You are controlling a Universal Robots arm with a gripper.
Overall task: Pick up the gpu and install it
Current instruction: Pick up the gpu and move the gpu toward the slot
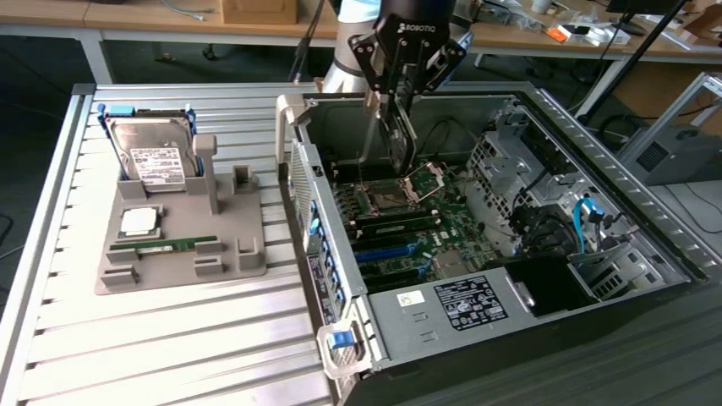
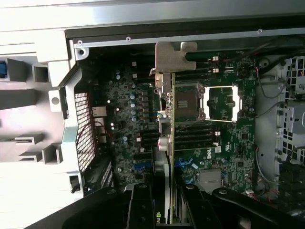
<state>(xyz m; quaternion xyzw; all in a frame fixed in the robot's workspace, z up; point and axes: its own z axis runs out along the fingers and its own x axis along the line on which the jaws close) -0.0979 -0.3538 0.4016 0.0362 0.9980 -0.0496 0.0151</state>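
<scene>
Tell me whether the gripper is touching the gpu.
Touching. In the wrist view the gripper clamps the gpu, seen edge-on, between its fingers; in the exterior view the gpu hangs from it above the motherboard.

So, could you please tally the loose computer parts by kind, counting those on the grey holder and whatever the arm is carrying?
Hard drive: 1
Processor chip: 1
Memory stick: 1
Graphics card, held in the end effector: 1
Total: 4
</scene>
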